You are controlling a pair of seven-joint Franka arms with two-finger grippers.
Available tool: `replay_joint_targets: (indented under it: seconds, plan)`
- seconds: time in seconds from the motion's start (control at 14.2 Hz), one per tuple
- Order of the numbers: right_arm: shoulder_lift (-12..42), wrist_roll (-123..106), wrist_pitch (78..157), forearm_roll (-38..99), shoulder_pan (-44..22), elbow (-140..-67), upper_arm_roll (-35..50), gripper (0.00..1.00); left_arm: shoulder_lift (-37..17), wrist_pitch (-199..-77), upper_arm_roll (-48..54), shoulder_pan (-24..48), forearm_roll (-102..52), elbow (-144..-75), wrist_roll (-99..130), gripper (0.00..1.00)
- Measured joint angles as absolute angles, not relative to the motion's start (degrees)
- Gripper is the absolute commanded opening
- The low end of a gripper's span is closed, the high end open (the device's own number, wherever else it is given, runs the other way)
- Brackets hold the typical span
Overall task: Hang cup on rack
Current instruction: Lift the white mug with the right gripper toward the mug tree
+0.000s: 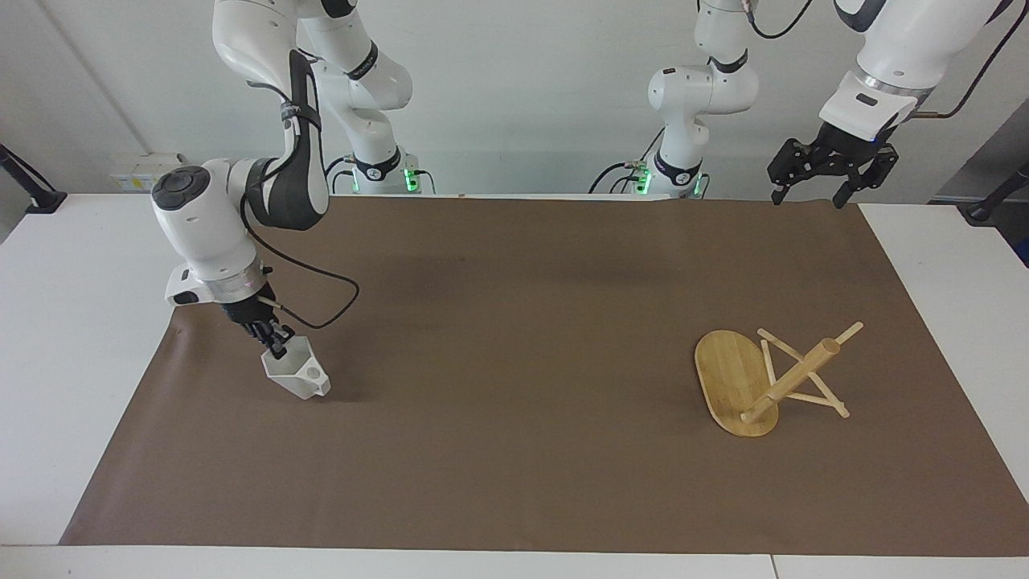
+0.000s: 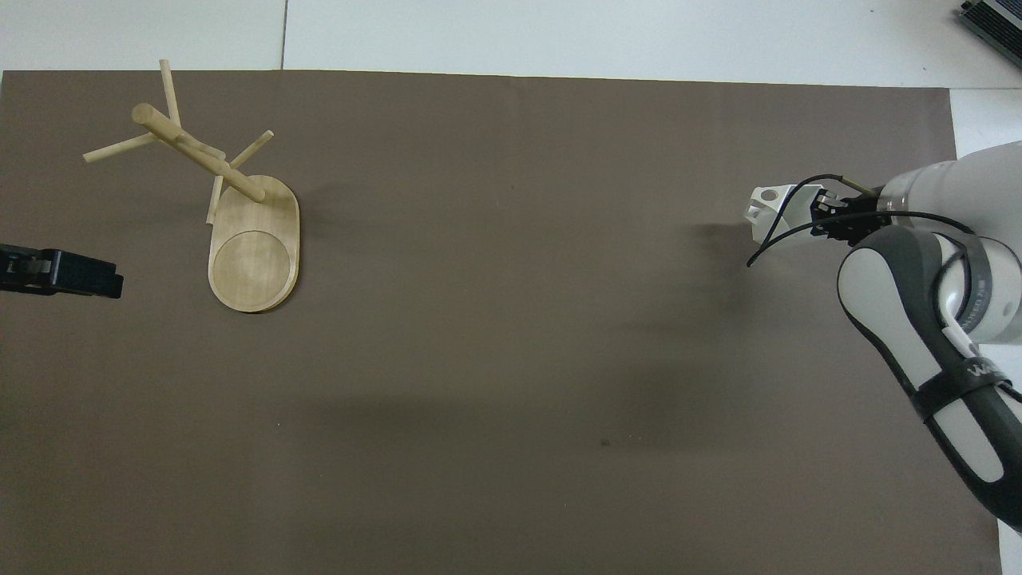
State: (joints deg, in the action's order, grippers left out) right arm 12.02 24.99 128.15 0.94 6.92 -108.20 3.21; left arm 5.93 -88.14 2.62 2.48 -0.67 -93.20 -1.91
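Between the cup (image 1: 296,375) and the rack (image 1: 764,376) we see bare brown mat (image 1: 514,362) — only the rack's pegs jut out.

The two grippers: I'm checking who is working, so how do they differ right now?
The right gripper is down at the right arm's end of the brown mat, shut on the rim of the white cup. The left gripper hangs open and empty, high over the mat's edge by its base, waiting. Both are black two-finger grippers.
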Motion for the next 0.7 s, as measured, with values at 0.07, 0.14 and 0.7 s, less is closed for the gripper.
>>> replay_joint_targets:
  seconds: [0.07, 0.14, 0.7]
  plan:
    - [11.34, 24.13, 127.80, 0.94, 6.86, -108.19, 4.22, 0.01, 5.93, -88.14, 2.62, 2.48, -0.67, -93.20, -1.91, 1.00]
    - [10.89, 23.41, 127.70, 0.94, 6.84, -108.16, 5.36, 0.02, 5.93, -87.97, 2.62, 2.48, -0.67, -93.20, -1.89, 1.00]
    - [10.49, 22.86, 127.81, 9.20, 6.31, -105.55, 15.50, 0.01, 7.02, -78.62, 2.81, 2.52, -0.67, -93.22, 14.08, 1.00]
